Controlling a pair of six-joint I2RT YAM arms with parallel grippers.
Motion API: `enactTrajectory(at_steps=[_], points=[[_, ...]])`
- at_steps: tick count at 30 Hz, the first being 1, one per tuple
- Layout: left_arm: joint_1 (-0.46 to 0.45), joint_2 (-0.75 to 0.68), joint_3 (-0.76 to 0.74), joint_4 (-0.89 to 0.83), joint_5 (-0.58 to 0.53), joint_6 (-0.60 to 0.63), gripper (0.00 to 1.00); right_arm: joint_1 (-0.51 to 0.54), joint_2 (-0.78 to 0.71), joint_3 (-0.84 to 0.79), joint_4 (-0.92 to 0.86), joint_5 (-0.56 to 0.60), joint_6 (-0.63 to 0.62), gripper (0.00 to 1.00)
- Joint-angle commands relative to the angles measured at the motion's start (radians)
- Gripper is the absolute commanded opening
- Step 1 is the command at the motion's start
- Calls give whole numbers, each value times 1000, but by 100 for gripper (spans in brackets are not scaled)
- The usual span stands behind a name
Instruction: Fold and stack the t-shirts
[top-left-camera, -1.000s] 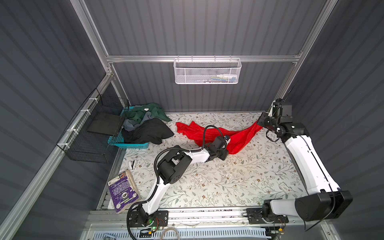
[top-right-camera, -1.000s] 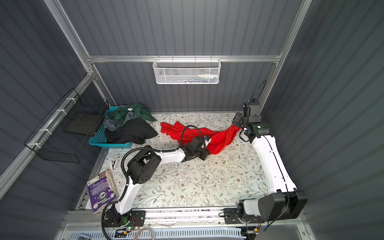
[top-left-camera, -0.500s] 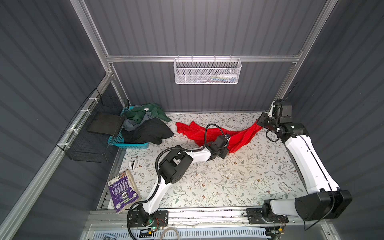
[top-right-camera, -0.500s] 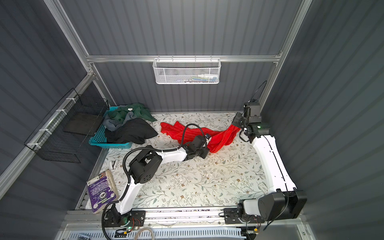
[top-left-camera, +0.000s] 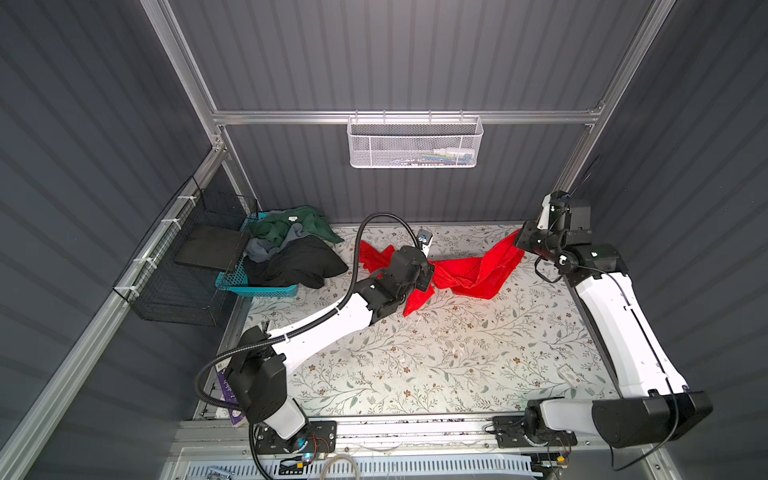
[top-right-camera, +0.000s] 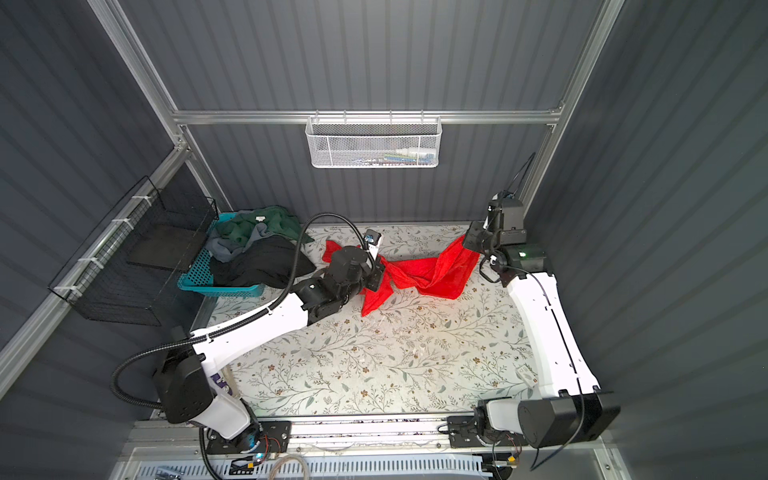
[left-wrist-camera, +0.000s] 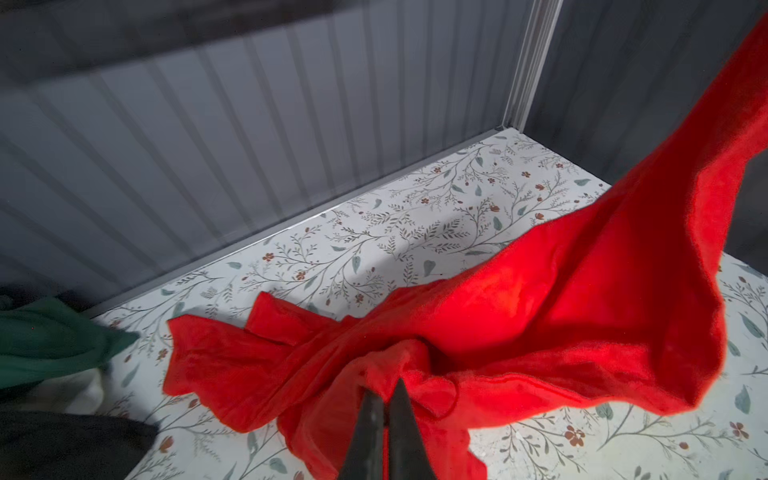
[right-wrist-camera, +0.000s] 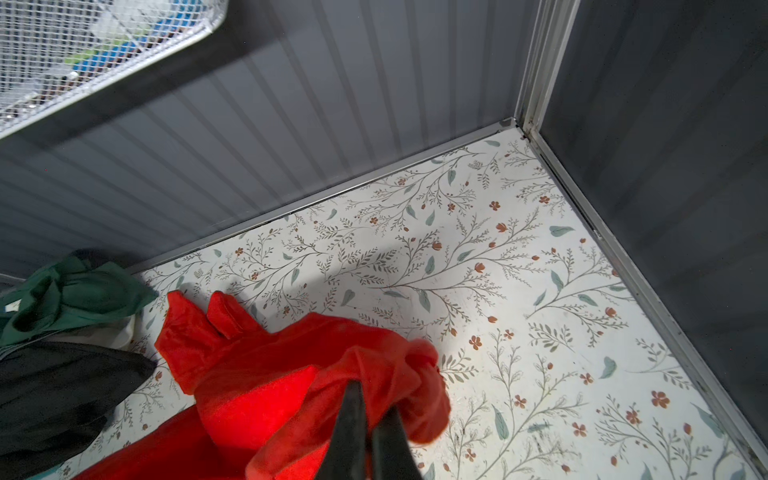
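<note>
Left gripper (left-wrist-camera: 388, 390): jaws closed to a sliver on a bunched fold of the red shirt (left-wrist-camera: 540, 311). In a top view the gripper (top-left-camera: 428, 276) sits toward 12 o'clock from the middle of the table (top-left-camera: 415, 353).
Right gripper (right-wrist-camera: 370, 401): jaws closed on a wad of the same shirt, with cloth bulging over the fingertips. In a top view the gripper (top-left-camera: 519, 241) sits at 2 o'clock from the table's middle, raised, near the back corner.
Red shirt: strung between the two grippers and sagging midway. One tail drops to the table at 6 o'clock from the left gripper. Another part lies flat at 10 o'clock from it.
Top views only: the whole span of the shirt and both arms show. Both pairs of fingertips are hidden by wrists and cloth.
Left wrist only: the closed tips show, and the cloth climbs off the table and out of frame.
Right wrist only: the wad shows at the tips.
Other shirts: the black shirt (top-left-camera: 299, 262), grey shirt (top-left-camera: 266, 247) and green shirt (top-left-camera: 291, 224) are heaped over the teal basket (top-left-camera: 257, 289) at 10 o'clock. All three lie apart from both grippers.
</note>
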Motion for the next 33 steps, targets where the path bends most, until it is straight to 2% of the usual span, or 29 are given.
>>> enactTrajectory(at_steps=[1, 4, 8, 13, 16, 20, 21, 23, 24, 26, 27, 29, 33], points=[[-4, -67, -36, -58, -76, 64, 0, 33, -35, 50, -38, 47, -23, 0], [-4, -131, -55, -59, -53, 105, 0, 56, -69, 47, -39, 81, -35, 0], [-4, -174, -67, -130, -12, 147, 0, 66, -120, -12, -43, 61, -26, 0], [-3, -243, -172, -203, 80, 88, 0, 79, -196, -184, -38, 78, 7, 0], [-4, -287, -264, -212, 88, 25, 0, 80, -267, -305, -35, 96, 41, 0], [-3, -289, -330, -228, 106, -44, 0, 78, -288, -433, -27, 102, 70, 0], [-3, -280, -337, -232, 102, -62, 9, 78, -284, -449, -26, 105, 73, 0], [-3, -248, -348, -240, 105, -105, 12, 77, -269, -471, -20, 110, 78, 0], [-4, -235, -351, -245, 123, -108, 18, 76, -261, -478, -13, 112, 78, 0], [-4, -208, -361, -259, 121, -151, 48, 68, -230, -486, 1, 126, 78, 0], [-4, -202, -372, -255, 113, -174, 55, 61, -211, -483, 4, 127, 79, 0], [-4, -199, -397, -242, 134, -195, 80, 48, -157, -473, 8, 120, 79, 0], [-3, -230, -458, -220, 153, -214, 85, 44, -112, -462, 22, 134, 84, 0]])
